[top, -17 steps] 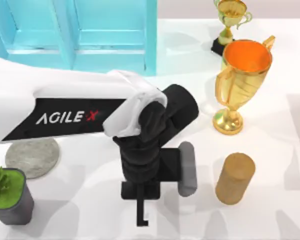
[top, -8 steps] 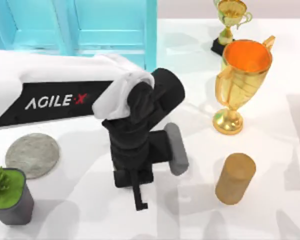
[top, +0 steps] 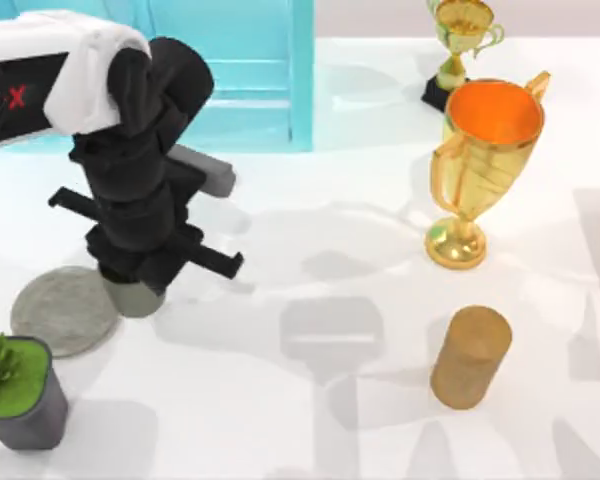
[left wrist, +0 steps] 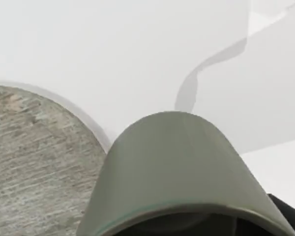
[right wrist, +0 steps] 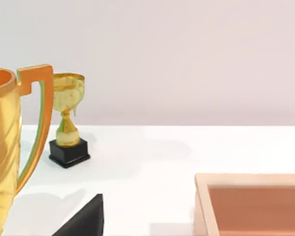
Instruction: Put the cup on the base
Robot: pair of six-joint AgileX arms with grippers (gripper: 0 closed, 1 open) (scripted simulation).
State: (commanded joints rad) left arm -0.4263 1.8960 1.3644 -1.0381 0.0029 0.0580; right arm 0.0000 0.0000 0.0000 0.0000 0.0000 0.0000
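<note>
1. Left gripper is over the left side of the table, hanging right at the right edge of the base. The arm reaches in from the top view's upper left.
2. It's got the cup. From above, just the cup's olive-grey bottom end pokes out under the black wrist, overlapping the base's right rim. The jaws look closed around it, though the wrist hides the fingers themselves.
3. In the left wrist view the cup sits close up, with the mottled grey base just beside it and bare white table past them. Can't tell from this whether the cup is touching the base or held above it.
4. A potted plant sits just in front of the base, at the table's left corner.
5. Over on the right: big gold trophy with an orange inside, a small trophy behind it on a black block, and a tan cylinder standing nearer the front.
6. A teal box-like structure sits at the back left.
7. Right wrist view takes in both trophies, big and small, plus the corner of a pinkish tray. Can't tell how the right gripper's jaws stand.
</note>
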